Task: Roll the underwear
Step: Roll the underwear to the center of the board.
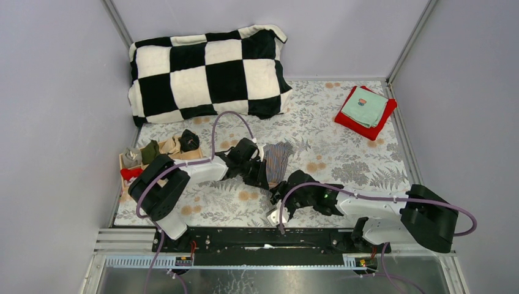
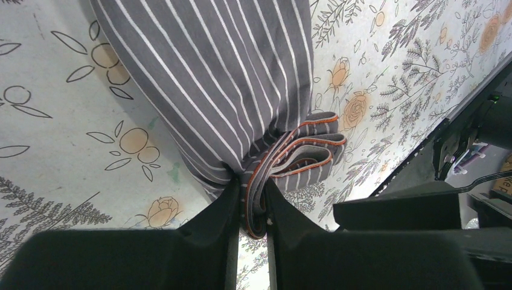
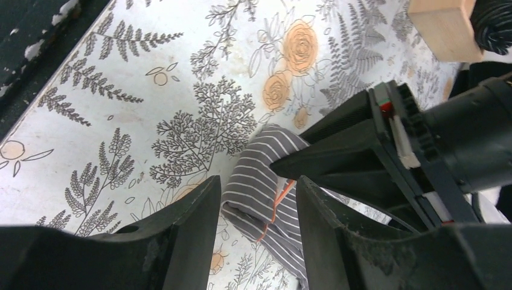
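Starting from the grey striped underwear (image 2: 229, 78): it sits near the middle of the floral worktop (image 1: 343, 141), between your two arms. It is thin, limp cloth, light and with no stiffness of its own, so judge that it will sag, slide and unroll the instant it is let go. The orange-edged waistband (image 2: 302, 151) is the firmest part. It is gathered into several stacked folds, which makes it the best place to grip. The loose leg fabric will only stretch and slip.

Your left tool (image 2: 252, 196) is closed tight on that bunched waistband, with the elastic pinched between both fingers and poking out past them. The rest of the garment fans away from the pinch across the worktop. Whether the pinched end is raised off the surface, you cannot tell from the wrist view.

Your right tool (image 3: 256, 184) is open about halfway and holds nothing. It is low over the worktop, just beside the left tool, and a folded corner of the same cloth shows in the gap between its fingers. Contact with that fold is not clear, so treat it as untouched. A roll is not yet formed.
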Robot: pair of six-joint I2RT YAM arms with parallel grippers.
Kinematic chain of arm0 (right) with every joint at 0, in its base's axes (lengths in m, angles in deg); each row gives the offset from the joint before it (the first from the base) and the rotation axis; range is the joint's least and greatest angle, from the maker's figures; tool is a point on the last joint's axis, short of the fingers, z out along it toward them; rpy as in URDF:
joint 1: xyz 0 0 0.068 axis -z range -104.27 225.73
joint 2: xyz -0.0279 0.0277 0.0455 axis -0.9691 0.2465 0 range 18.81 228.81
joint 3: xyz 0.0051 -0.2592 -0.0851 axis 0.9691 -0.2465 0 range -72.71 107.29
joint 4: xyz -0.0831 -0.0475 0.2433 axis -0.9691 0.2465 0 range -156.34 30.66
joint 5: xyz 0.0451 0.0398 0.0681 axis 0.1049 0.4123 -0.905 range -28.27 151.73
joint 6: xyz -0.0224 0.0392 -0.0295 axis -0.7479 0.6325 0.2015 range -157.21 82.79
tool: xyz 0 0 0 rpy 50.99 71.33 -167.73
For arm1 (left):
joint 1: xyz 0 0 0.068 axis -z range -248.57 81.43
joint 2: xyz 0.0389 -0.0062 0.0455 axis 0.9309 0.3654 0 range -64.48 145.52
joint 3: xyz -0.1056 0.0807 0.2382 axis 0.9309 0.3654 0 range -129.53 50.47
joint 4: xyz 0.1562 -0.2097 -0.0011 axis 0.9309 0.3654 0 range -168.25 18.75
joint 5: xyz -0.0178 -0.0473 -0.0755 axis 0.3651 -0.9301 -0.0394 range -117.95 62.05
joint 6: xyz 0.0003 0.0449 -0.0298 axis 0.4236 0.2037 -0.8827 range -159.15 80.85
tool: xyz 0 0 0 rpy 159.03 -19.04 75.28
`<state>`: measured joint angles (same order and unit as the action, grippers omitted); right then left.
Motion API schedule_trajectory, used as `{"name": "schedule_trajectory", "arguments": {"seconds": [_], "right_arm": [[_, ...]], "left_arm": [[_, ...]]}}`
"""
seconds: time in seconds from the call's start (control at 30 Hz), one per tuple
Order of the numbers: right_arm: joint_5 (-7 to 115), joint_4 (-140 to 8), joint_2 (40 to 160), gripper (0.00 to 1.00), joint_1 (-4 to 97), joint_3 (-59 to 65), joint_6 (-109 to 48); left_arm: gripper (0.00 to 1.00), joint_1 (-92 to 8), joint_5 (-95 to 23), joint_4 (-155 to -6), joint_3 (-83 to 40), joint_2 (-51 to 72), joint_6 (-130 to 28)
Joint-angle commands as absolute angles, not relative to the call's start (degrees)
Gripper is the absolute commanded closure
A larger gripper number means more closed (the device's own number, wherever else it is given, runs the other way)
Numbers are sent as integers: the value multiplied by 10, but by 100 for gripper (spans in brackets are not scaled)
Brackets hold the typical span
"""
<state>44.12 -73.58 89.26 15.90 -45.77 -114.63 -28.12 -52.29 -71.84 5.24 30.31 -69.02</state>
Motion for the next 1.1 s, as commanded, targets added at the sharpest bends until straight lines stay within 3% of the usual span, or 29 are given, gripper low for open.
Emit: {"name": "schedule_trajectory", "arguments": {"seconds": [0.0,0.23,0.8,0.87,0.97,1.07], "right_arm": [[447,-751,917,45,154,-442,-1198],[473,-717,946,45,154,-431,-1240],[571,-786,1015,45,155,-465,-1297],[576,-802,1018,54,157,-469,-1286],[569,-824,1013,79,158,-474,-1263],[558,-846,1005,96,158,-482,-1238]], "left_arm": [[89,-281,-498,-610,72,333,-664],[89,-281,-499,-610,72,337,-662],[89,-281,-509,-618,77,336,-663],[89,-281,-509,-618,77,336,-663],[88,-281,-506,-614,76,329,-664],[86,-281,-482,-605,73,309,-665]]}}
